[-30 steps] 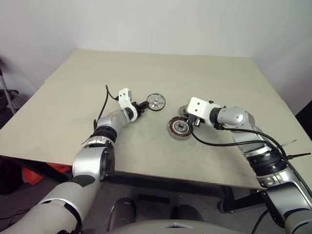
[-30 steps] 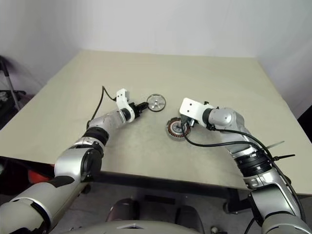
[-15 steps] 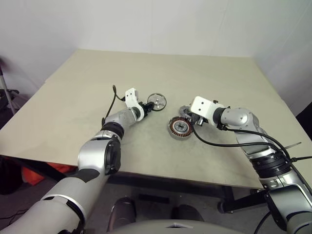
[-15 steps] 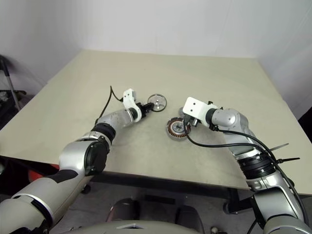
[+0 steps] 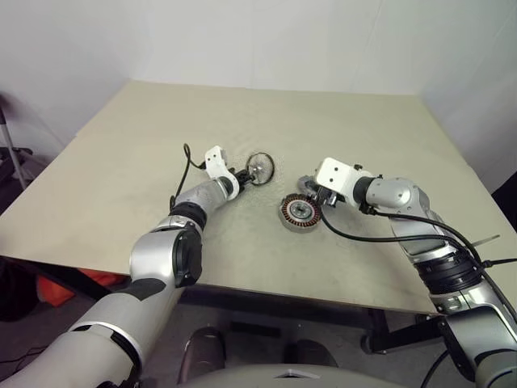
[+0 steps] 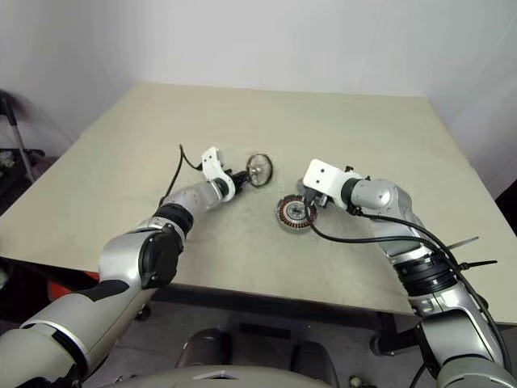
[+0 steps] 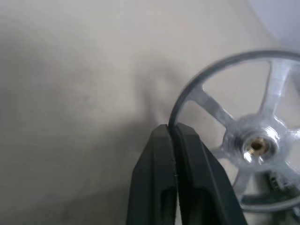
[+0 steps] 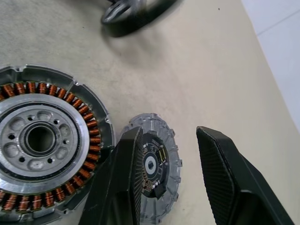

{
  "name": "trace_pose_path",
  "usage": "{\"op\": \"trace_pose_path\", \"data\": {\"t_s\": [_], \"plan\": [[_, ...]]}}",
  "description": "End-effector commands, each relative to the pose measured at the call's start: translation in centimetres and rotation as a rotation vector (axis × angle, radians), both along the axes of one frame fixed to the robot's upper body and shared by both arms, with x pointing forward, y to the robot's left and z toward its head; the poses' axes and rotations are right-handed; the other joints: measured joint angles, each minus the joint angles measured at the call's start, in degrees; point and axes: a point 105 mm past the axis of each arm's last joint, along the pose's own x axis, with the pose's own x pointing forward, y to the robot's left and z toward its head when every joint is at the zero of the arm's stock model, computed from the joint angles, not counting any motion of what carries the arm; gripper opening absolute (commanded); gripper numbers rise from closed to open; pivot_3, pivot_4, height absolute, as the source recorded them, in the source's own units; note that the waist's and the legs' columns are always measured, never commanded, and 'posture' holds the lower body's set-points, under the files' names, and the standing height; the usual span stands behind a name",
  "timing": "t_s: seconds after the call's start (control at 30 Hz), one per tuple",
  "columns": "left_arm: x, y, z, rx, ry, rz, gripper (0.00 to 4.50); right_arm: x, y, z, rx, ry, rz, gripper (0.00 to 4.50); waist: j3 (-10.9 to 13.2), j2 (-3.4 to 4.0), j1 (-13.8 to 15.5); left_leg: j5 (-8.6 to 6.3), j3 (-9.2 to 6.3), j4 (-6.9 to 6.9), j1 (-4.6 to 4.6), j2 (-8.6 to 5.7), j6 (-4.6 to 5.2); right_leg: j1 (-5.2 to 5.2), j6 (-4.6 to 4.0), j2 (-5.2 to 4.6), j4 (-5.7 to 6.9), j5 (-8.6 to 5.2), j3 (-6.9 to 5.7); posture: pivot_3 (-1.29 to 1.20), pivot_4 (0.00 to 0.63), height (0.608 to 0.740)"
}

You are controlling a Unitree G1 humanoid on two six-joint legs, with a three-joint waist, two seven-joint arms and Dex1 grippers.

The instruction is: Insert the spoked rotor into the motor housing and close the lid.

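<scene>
The spoked rotor [image 7: 255, 145], dark-rimmed with silver spokes, stands tipped up on its edge at the table's middle [image 5: 258, 166]. My left gripper [image 7: 173, 130] is shut on its rim, coming at it from the left [image 5: 245, 174]. The motor housing [image 5: 300, 212] lies flat to the right of the rotor, its copper windings ringing a silver centre [image 8: 42, 140]. Right beside the housing lies the lid [image 8: 157, 161], grey with a notched edge. My right gripper [image 8: 171, 133] hovers open over the lid, one finger on each side, holding nothing.
The beige table [image 5: 121, 162] spreads wide around the parts, with a front edge near me and a white wall behind. Black cables trail from both wrists across the tabletop.
My left gripper reached the rotor and shut on its rim. The rotor has gone from lying flat to tilted up on its edge. The right arm has stayed in place.
</scene>
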Motion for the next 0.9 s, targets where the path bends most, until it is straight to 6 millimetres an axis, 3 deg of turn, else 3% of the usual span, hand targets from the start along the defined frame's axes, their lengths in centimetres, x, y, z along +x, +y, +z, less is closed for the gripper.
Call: {"op": "trace_pose_path", "data": {"t_s": [0.03, 0.27, 0.43, 0.53, 0.7, 0.9], "plan": [[0.6, -0.3, 1.8, -0.02, -0.058, -0.022, 0.02, 0.6, -0.2, 1.9, 0.003, -0.072, -0.007, 1.82, 0.0, -0.01, 0.0, 0.0, 0.0, 0.0, 0.0, 0.0, 0.0, 0.0, 0.0, 0.0, 0.0, 0.0, 0.0, 0.0, 0.0, 0.74], [0.4, -0.4, 2.2, -0.036, -0.08, -0.072, 0.02, 0.9, -0.3, 2.1, 0.0, -0.079, -0.018, 1.82, 0.0, -0.02, 0.0, 0.0, 0.0, 0.0, -0.01, 0.0, 0.01, -0.01, 0.0, 0.0, 0.0, 0.0, 0.0, 0.0, 0.0, 0.74], [0.1, -0.4, 2.9, 0.053, -0.132, -0.199, 0.02, 1.0, -1.9, 2.3, -0.003, -0.083, -0.073, 1.82, 0.0, -0.03, 0.0, -0.01, 0.0, -0.01, -0.03, 0.0, 0.01, -0.02, 0.0, 0.0, -0.01, 0.0, -0.01, 0.0, 0.0, 0.74], [-0.6, 0.0, 4.7, 0.095, -0.21, -0.377, 0.02, 1.1, -4.9, 2.0, -0.033, -0.079, -0.159, 1.82, 0.1, -0.07, 0.1, 0.0, 0.0, -0.02, -0.05, 0.01, 0.0, -0.04, 0.0, -0.01, -0.02, 0.0, -0.01, 0.0, 0.0, 0.74], [-3.1, 0.6, 6.6, 0.298, -0.323, -0.666, 0.02, 0.6, -8.0, 1.8, -0.084, -0.072, -0.225, 1.82, 0.1, -0.07, 0.2, 0.0, 0.02, -0.09, -0.05, 0.03, 0.0, -0.07, -0.01, 0.0, -0.04, -0.01, -0.01, 0.0, 0.0, 0.74], [-5.0, -0.6, 7.3, 0.521, -0.403, -0.932, 0.02, 0.5, -8.5, 2.0, -0.088, -0.083, -0.236, 1.82, 0.1, -0.05, 0.2, -0.01, 0.03, -0.08, -0.04, 0.03, 0.01, -0.07, -0.02, -0.02, -0.02, -0.01, -0.01, 0.0, 0.0, 0.74]]}}
